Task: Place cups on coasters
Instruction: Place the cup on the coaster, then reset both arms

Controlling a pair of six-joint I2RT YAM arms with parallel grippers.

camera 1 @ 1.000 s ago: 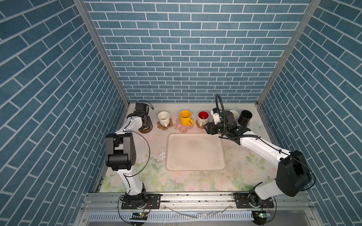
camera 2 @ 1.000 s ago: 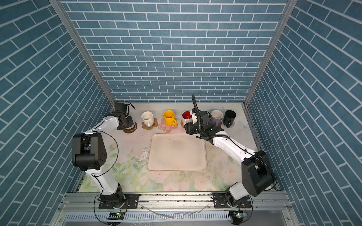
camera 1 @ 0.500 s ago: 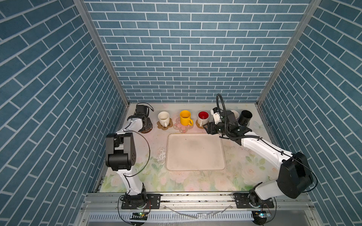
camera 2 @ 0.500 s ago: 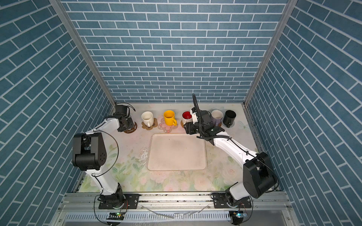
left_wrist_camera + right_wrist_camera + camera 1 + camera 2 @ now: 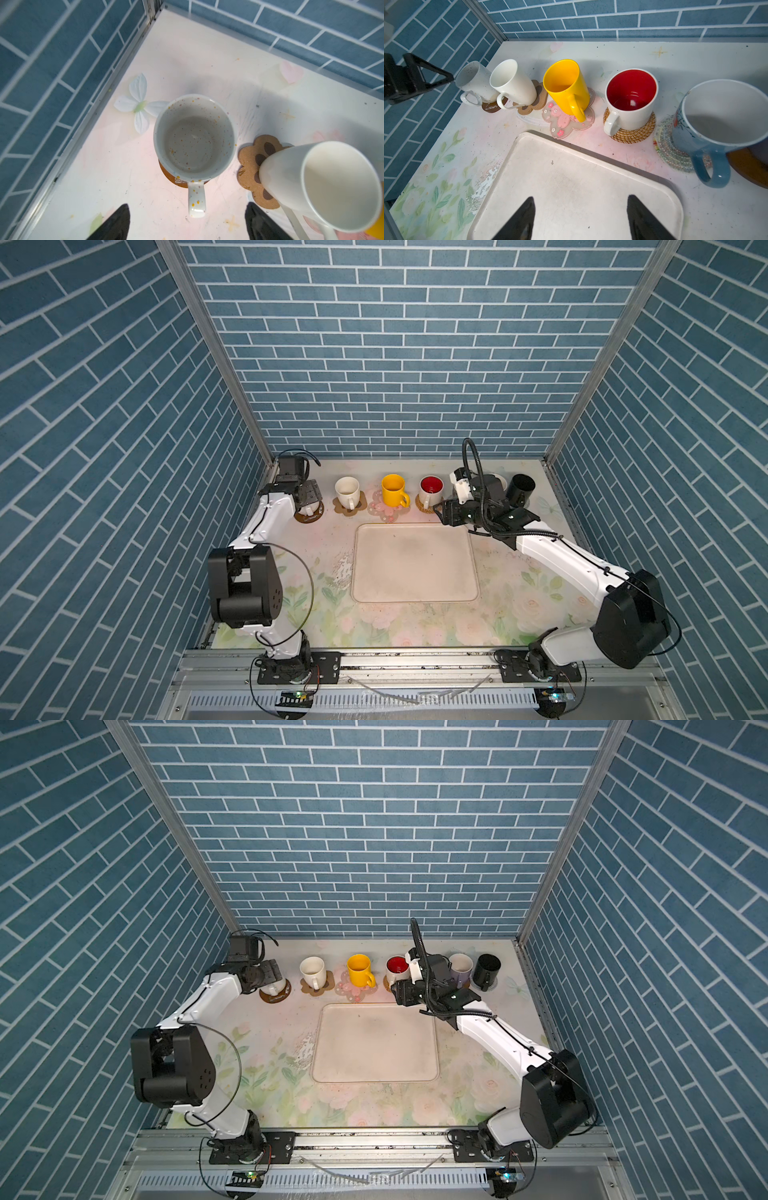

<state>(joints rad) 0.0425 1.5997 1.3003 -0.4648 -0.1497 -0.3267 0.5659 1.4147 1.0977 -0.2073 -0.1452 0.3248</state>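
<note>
Both are released, holding nothing. Left hand [image 5: 187, 204] stands spread astride the speckled mug [image 5: 195, 135] handle, not touching; mug sits on brown coaster [image 5: 172, 179]. Right hand [image 5: 580, 196] hangs above tray [image 5: 571, 172].

Top pair overhead, whole scene; wrist cams close, downward

Walls [image 5: 395, 344]: blue brick pattern, white joints.
Table cover [image 5: 374, 622]: pale, printed with pink roses and green leaves.
Tray [image 5: 415, 564]: plain cream, at frame centre in both top views.
Speckled mug [image 5: 195, 137]: off-white, orange and lilac flecks.
Disc coaster [image 5: 170, 177]: dark brown.
Plain mug [image 5: 320, 185]: cream-white.
Paw coaster [image 5: 252, 158]: tan cork, dark brown pads.
Yellow mug [image 5: 566, 87]: uniform yellow.
Flower coaster [image 5: 562, 122]: translucent pink, blossom print.
Red-lined mug [image 5: 631, 101]: white outside.
Rattan coaster [image 5: 633, 133]: golden weave.
Blue mug [image 5: 716, 128]: white inside.
Woven coaster [image 5: 668, 149]: pale, multicoloured zigzag stitching.
Lavender mug [image 5: 462, 974] and black mug [image 5: 486, 971]: plain.
</note>
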